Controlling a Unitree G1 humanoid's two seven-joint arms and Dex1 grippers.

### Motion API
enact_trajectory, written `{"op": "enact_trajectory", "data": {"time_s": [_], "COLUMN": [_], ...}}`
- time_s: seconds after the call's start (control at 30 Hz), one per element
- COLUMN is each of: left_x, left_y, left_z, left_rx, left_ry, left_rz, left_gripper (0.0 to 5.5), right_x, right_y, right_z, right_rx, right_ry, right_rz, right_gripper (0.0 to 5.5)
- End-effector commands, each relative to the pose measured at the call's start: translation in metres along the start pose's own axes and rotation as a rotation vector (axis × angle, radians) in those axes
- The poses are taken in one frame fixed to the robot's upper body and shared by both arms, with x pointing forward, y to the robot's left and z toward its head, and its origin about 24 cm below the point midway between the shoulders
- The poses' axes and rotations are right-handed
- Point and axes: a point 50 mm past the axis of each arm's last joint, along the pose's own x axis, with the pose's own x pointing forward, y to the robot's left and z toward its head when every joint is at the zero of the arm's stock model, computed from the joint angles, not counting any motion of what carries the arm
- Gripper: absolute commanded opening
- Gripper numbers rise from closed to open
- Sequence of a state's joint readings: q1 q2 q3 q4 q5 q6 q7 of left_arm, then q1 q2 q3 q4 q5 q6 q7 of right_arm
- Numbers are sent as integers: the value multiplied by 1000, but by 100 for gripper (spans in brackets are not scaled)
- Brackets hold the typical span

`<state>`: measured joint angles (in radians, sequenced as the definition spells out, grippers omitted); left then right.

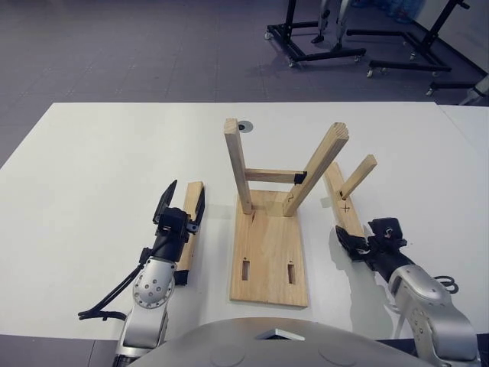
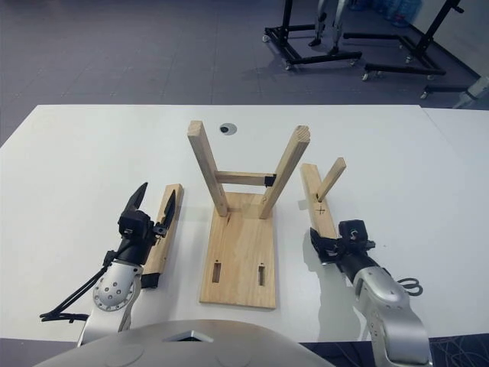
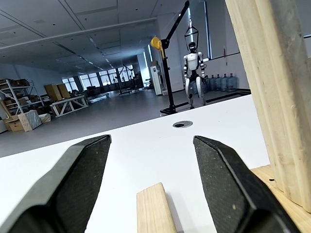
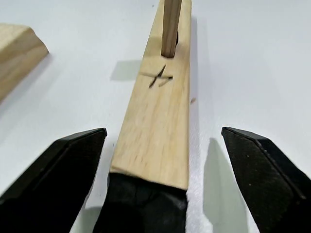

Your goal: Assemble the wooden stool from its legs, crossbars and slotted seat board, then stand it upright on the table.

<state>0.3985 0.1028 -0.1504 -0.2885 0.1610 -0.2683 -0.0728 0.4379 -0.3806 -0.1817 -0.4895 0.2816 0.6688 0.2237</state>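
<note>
My right tool [image 4: 164, 131] sits low over the desk [image 1: 99, 168] with its two fingers spread wide, pinching nothing. Between the fingers, with bare desk showing on either side, lies the near end of the marked leg [image 4: 160, 102]. That end seems to butt against the tool's base. The leg's long axis runs straight ahead, the same way the tool points. A short crossbar [image 4: 170, 24] rises from its far part.

My left tool [image 3: 151, 143] is spread as well and holds nothing. The plain leg [image 3: 154, 208] lies flat on the desk between and below its fingers, also lengthwise with the tool and pointing straight ahead.

Between the two tools, the seat board [image 1: 267, 252] lies flat. At its far end the standing legs [image 1: 238, 164] sit in their slots, joined by a second crossbar [image 1: 271, 176]. The empty slots [image 1: 245, 268] are at the end nearest me.

I judge that the coming move turns on this alignment. Each loose leg lies lined up inside its own tool, so closing the fingers across its width should grip it. The right tool is nearer the marked leg, and the left tool is nearer the plain one.
</note>
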Motion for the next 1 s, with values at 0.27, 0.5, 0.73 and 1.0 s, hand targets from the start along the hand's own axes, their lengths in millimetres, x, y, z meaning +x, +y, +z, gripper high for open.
{"op": "enact_trajectory", "data": {"time_s": [0.27,0.5,0.73,1.0], "left_x": [5,3,7,16], "left_y": [-3,0,0,14], "left_z": [0,-2,-1,1], "left_rx": [-7,-11,-14,-52], "left_ry": [9,23,17,-9], "left_rz": [19,12,1,20], "left_gripper": [310,310,310,310], "right_x": [3,-4,0,45], "right_y": [15,25,21,-17], "right_z": [13,15,20,58], "right_rx": [110,114,113,301], "right_ry": [200,283,271,-14], "right_rz": [-29,-23,-52,-84], "right_gripper": [352,228,204,204]}}
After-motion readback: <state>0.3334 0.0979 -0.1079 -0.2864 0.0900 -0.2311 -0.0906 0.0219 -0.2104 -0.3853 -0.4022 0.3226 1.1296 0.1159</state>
